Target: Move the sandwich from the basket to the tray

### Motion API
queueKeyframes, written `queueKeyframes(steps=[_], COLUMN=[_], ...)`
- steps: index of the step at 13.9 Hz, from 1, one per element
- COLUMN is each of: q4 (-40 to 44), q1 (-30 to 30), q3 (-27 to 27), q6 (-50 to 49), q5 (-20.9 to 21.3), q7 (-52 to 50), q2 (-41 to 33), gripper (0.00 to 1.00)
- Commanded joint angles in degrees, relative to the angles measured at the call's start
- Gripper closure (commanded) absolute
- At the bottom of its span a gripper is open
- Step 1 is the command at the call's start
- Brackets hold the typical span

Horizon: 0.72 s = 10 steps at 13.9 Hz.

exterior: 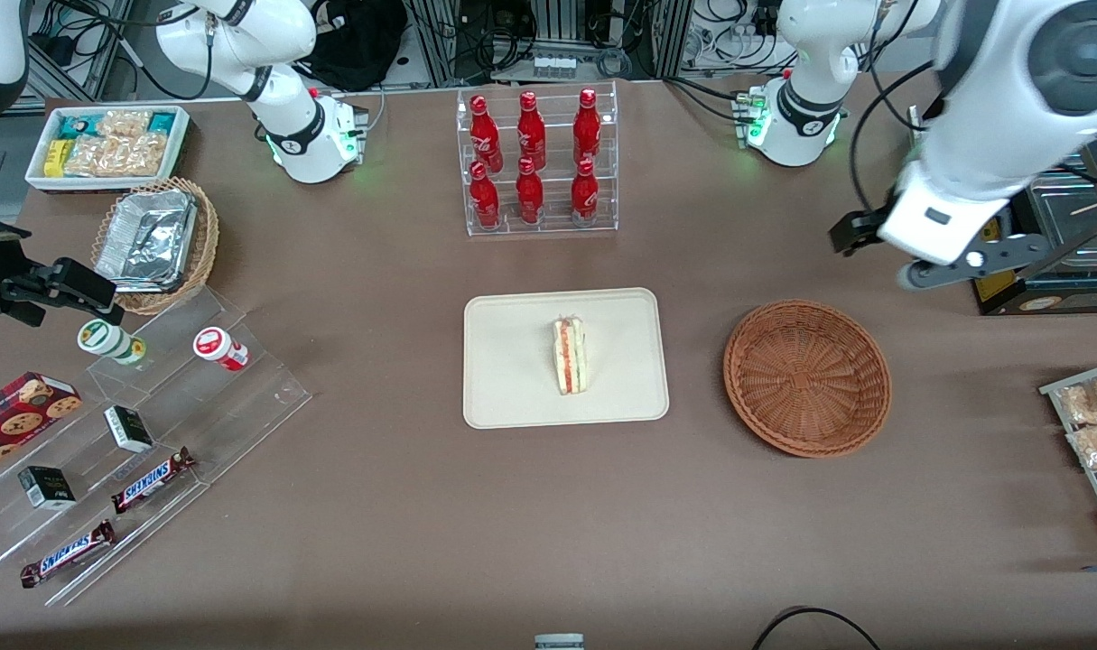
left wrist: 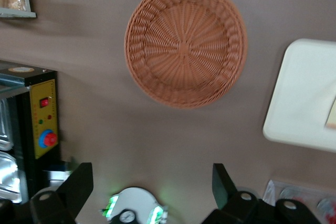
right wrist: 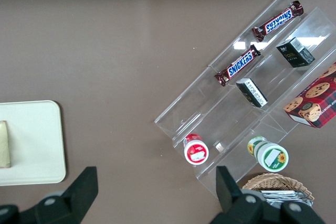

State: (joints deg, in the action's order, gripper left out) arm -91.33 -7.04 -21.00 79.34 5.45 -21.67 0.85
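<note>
The sandwich (exterior: 569, 355) lies on the cream tray (exterior: 512, 397) at the table's middle, its red, orange and green cut edge showing. The reddish-brown wicker basket (exterior: 807, 377) stands empty beside the tray, toward the working arm's end. My left gripper (exterior: 859, 232) hangs high above the table, farther from the front camera than the basket and apart from it. In the left wrist view the gripper (left wrist: 151, 174) is open with nothing between its fingers; the basket (left wrist: 186, 44), the tray's corner (left wrist: 304, 93) and a sliver of sandwich (left wrist: 332, 114) show below.
A clear rack of red bottles (exterior: 536, 162) stands farther from the front camera than the tray. A black oven (exterior: 1054, 253) and a rack of bagged snacks (exterior: 1094, 424) sit at the working arm's end. A tan foil-lined basket (exterior: 155, 244), snack bin (exterior: 106, 144) and acrylic shelves (exterior: 151, 433) lie toward the parked arm's end.
</note>
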Motion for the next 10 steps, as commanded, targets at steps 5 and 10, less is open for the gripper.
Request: queueKeyframes(steps=[5, 10], q4=[4.91, 5.64], q1=[3.08, 3.36], q3=[9.13, 9.31], q6=[-1.12, 1.16], q5=[-2.82, -2.11], q7=[10.77, 14.0], q2=[1.16, 1.44], gripper=[0.0, 0.0])
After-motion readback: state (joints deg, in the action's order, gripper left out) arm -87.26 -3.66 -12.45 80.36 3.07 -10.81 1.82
